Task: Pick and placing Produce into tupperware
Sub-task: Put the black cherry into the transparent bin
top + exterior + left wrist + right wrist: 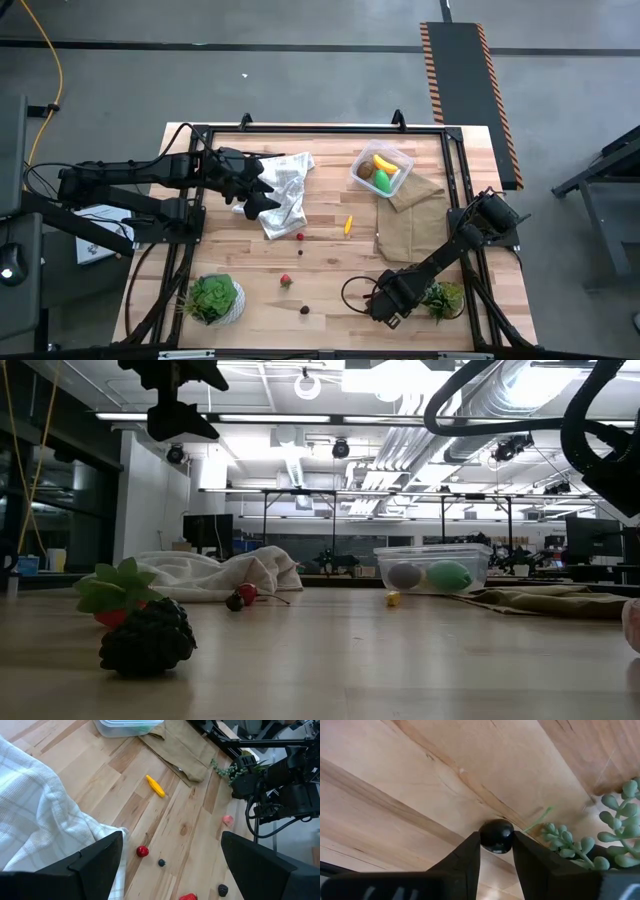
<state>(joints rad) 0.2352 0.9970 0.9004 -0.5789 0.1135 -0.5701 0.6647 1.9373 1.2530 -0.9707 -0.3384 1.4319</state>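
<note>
The clear tupperware (382,170) stands at the far right on a brown cloth, holding a yellow banana, a green oval and a brown ball. An orange-yellow piece (347,226), a red berry (300,237), a strawberry (286,281) and a dark berry (305,310) lie loose on the wood. My right gripper (383,305) is low at the near right, shut on a small black round berry (496,836). My left gripper (172,870) hangs open above the white checked cloth (285,190), holding nothing. My right gripper pinches the black berry's two opposite sides (483,839) between its two fingertips (470,851), only at their free ends. The fingers come steeply from above. The berry sits low at the wooden tabletop; I cannot tell whether it is lifted clear.
A potted succulent (443,298) stands right beside my right gripper, its sprigs (580,845) near the fingers. A leafy potted plant (215,298) is at the near left. The brown cloth (410,215) spreads from under the tupperware. A blackberry (148,640) lies close to the near edge.
</note>
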